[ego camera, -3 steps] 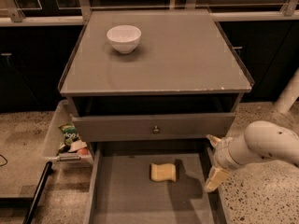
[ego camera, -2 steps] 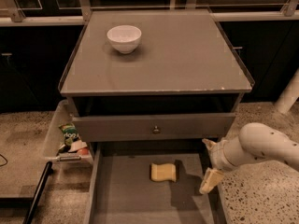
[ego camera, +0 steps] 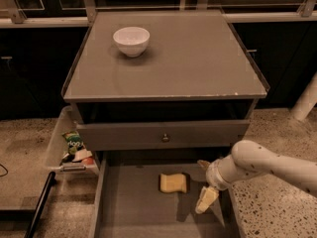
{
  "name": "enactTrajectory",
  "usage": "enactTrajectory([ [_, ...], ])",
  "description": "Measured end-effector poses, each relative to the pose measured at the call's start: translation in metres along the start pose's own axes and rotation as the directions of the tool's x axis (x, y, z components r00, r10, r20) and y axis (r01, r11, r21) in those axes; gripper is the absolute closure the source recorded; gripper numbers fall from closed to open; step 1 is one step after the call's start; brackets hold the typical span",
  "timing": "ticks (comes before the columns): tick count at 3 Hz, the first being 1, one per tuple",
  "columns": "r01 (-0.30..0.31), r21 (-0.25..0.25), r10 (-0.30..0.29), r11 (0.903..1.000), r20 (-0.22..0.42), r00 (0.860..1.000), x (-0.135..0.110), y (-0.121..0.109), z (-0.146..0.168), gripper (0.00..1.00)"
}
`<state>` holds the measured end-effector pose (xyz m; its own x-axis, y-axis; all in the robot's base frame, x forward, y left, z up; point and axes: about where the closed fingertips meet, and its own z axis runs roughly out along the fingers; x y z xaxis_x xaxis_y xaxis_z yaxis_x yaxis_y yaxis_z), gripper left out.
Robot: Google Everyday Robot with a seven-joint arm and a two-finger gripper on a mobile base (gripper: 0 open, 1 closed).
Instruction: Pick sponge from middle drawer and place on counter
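Pale-yellow sponge (ego camera: 173,183) flat on the grey floor of the middle drawer (ego camera: 133,212), bottom centre of the frame, pulled out below the closed drawer front (ego camera: 198,133) with its round knob. Just right of the sponge, the tool (ego camera: 201,185) at the end of the white arm (ego camera: 267,165), reaching in from the lower right. Shifted leftward over the last second, from near the drawer's right wall to close beside the sponge, not yet touching it. Fingers spread apart, nothing between them. Looks like the approach before the grasp; probably needs a further slide left and down to straddle the sponge. Lifting and placing all yet to come.

Higher up, the surface (ego camera: 198,58) filling the upper middle, bearing only a white bowl (ego camera: 131,40) toward upper left, apparently empty. Bare grey beside it for the sponge. At the left edge, a pale side bin (ego camera: 55,142) holding a few snack packets (ego camera: 75,144). In the drawer itself, only the sponge.
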<state>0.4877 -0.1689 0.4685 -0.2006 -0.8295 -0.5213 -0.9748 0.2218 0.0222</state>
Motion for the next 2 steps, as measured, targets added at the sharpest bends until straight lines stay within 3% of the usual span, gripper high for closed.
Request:
enactTrajectory([
  [1, -0.001, -0.025, 0.003, 0.9997, 0.044, 0.999, 0.001, 0.002, 0.03, 0.0],
  [2, 0.01, -0.011, -0.009, 0.9999, 0.122, 0.992, -0.001, -0.005, 0.053, 0.0],
])
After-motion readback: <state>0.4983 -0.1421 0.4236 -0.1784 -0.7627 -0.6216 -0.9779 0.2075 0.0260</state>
